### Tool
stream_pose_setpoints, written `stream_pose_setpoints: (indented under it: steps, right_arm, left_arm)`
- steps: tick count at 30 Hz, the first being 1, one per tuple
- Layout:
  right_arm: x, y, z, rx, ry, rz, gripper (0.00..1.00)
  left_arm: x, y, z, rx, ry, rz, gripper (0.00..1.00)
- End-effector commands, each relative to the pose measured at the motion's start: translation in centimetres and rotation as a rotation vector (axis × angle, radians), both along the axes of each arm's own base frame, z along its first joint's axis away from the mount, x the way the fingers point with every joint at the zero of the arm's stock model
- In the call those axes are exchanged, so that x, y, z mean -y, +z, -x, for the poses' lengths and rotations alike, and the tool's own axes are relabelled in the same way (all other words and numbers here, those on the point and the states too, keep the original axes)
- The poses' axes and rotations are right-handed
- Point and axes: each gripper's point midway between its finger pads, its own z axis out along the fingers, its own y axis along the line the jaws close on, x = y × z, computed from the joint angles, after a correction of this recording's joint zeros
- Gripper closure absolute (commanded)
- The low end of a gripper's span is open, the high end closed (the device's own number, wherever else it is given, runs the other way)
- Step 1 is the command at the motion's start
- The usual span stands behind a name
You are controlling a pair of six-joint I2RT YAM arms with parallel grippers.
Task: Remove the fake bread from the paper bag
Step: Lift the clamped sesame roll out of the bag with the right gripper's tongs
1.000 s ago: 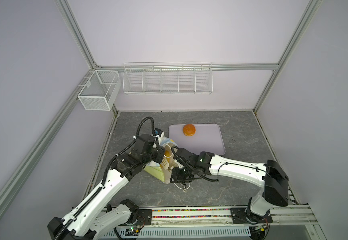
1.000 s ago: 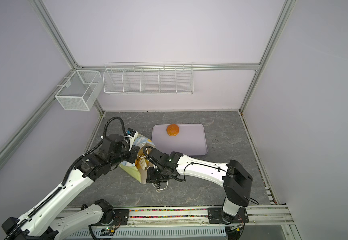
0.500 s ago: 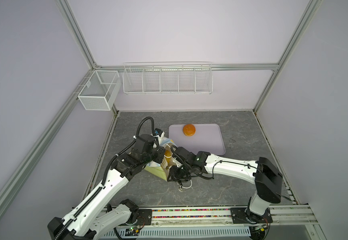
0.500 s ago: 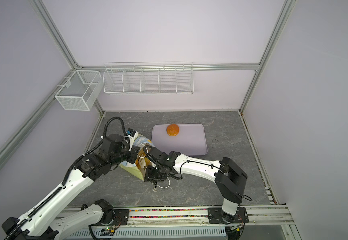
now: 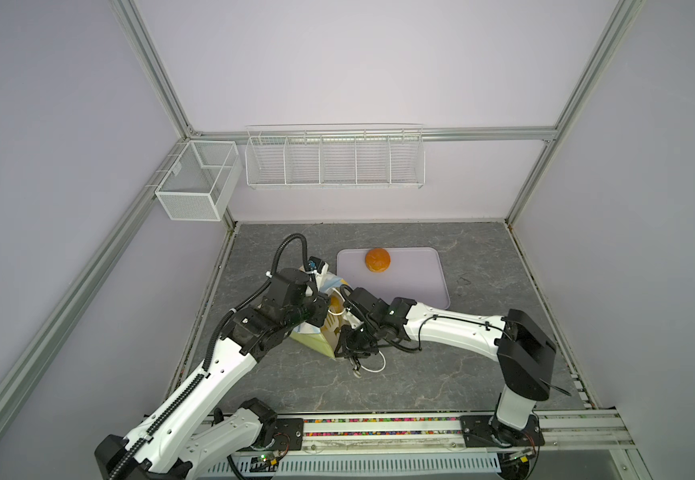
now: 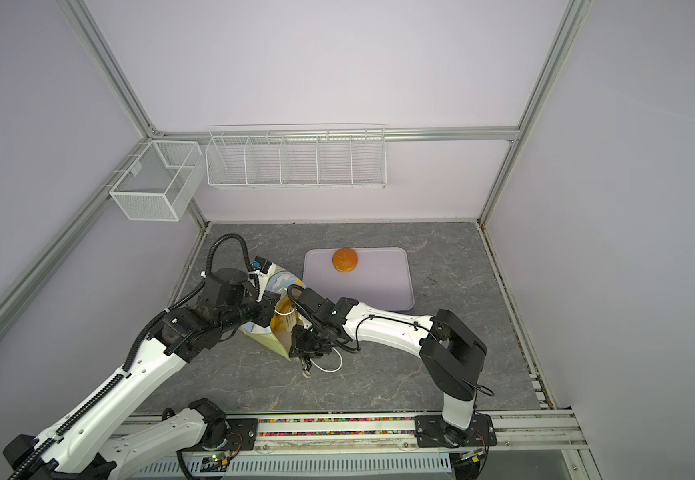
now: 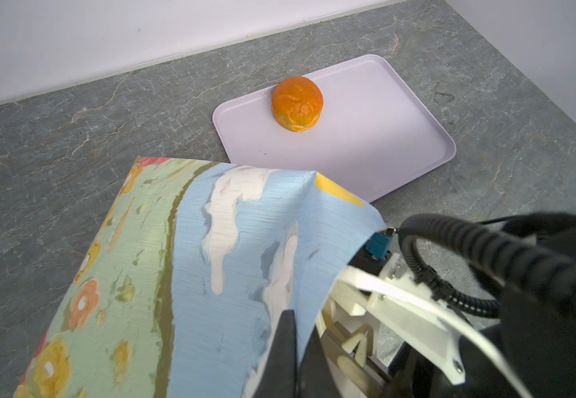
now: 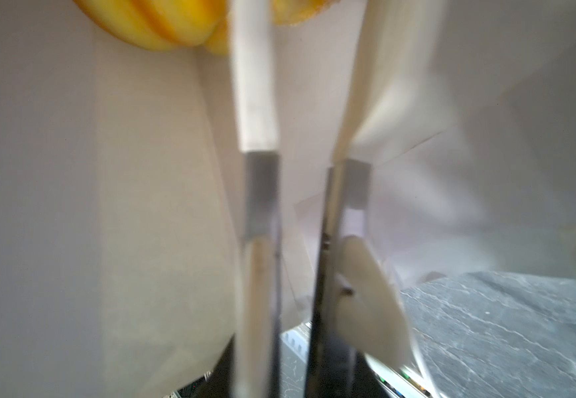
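Observation:
The paper bag (image 5: pixel 314 343) (image 6: pixel 266 340) lies tilted on the grey table, its mouth turned toward the right arm. My left gripper (image 7: pixel 298 324) is shut on the rim of its blue printed face (image 7: pixel 176 258). My right gripper (image 5: pixel 343 334) (image 8: pixel 305 51) reaches into the mouth. Its fingers (image 8: pixel 257 193) stand a narrow gap apart against the white lining, and the tips run out of the blurred right wrist view. A striped yellow piece of fake bread (image 8: pixel 155 27) lies just past them. Orange bread (image 5: pixel 336 305) shows inside the mouth. A round bun (image 5: pixel 377 260) (image 7: pixel 297 103) sits on the lilac tray (image 5: pixel 412 282).
One white cord handle (image 5: pixel 372 365) trails on the table by the bag's mouth. The tray's near corner (image 7: pixel 383 144) lies close behind the bag. A wire rack (image 5: pixel 334 160) hangs on the back wall and a mesh box (image 5: pixel 196 183) on the left wall. The arm rail (image 5: pixel 379 428) runs along the front.
My right gripper has pushed further into the bag's mouth and its jaws have narrowed. The left arm and the bun have stayed put.

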Motion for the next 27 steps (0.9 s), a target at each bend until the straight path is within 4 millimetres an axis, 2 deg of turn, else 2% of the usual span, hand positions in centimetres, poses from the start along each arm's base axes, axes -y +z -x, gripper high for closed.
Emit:
stream_pose_setpoints:
  steps: [1, 8, 12, 22, 27]
  right_arm:
    - [0.1, 2.1, -0.7, 0.067, 0.008, -0.029, 0.78]
    - [2.6, 2.9, -0.3, 0.133, 0.021, 0.027, 0.89]
    - [4.1, 3.5, 0.6, 0.159, 0.026, 0.044, 0.94]
    - [6.0, 5.4, 3.2, 0.253, 0.131, 0.104, 0.94]
    - [7.4, 6.8, 3.5, 0.332, 0.119, 0.104, 0.94]
  left_arm:
    - [0.4, 1.7, 0.1, 0.043, -0.017, 0.047, 1.00]
    - [0.2, 1.8, 0.1, 0.049, -0.008, 0.043, 1.00]
    - [-0.3, 1.5, -0.1, 0.042, 0.025, 0.028, 1.00]
    - [-0.9, 1.0, -1.7, 0.011, 0.122, -0.006, 1.00]
    - [-0.8, 1.9, -2.7, -0.013, 0.150, -0.038, 1.00]
